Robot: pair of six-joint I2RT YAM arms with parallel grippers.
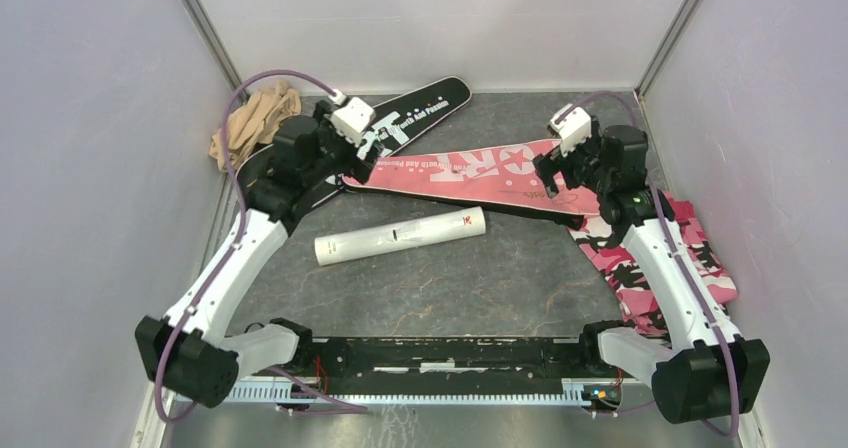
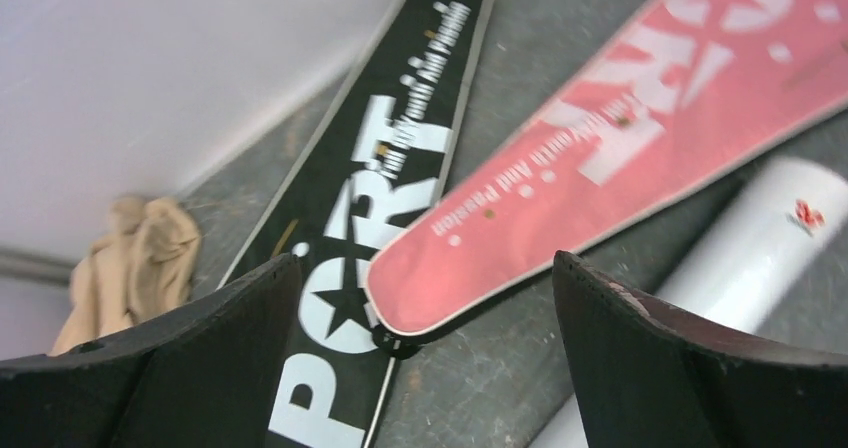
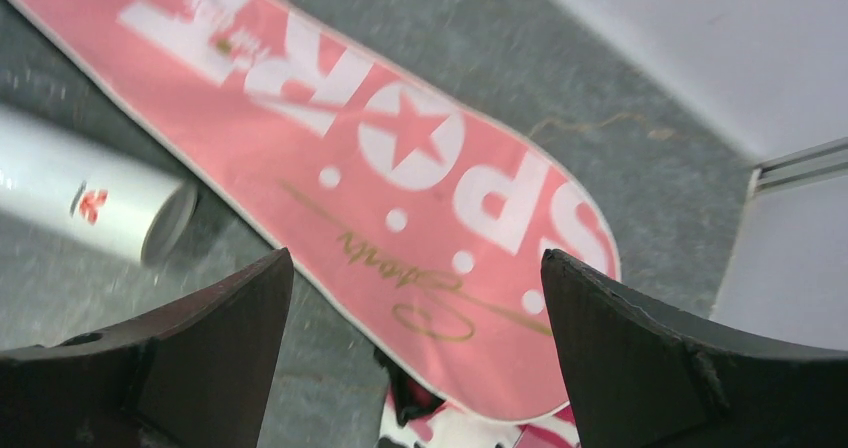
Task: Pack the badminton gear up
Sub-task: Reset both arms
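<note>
A pink racket bag (image 1: 480, 166) lettered SPORT lies across the table middle, its narrow end over a black racket bag (image 1: 420, 108). A long white tube (image 1: 400, 235) lies in front of them. My left gripper (image 1: 345, 158) is open and empty above the pink bag's narrow end (image 2: 440, 288) and the black bag (image 2: 380, 158); the tube (image 2: 760, 238) shows to its right. My right gripper (image 1: 552, 176) is open and empty above the pink bag's wide end (image 3: 450, 228), with the tube (image 3: 80, 203) at the left. No rackets or shuttlecocks show.
A beige cloth (image 1: 250, 123) lies bunched in the back left corner, also in the left wrist view (image 2: 130, 268). A pink camouflage cloth (image 1: 660, 258) lies at the right under the right arm. Grey walls enclose the table.
</note>
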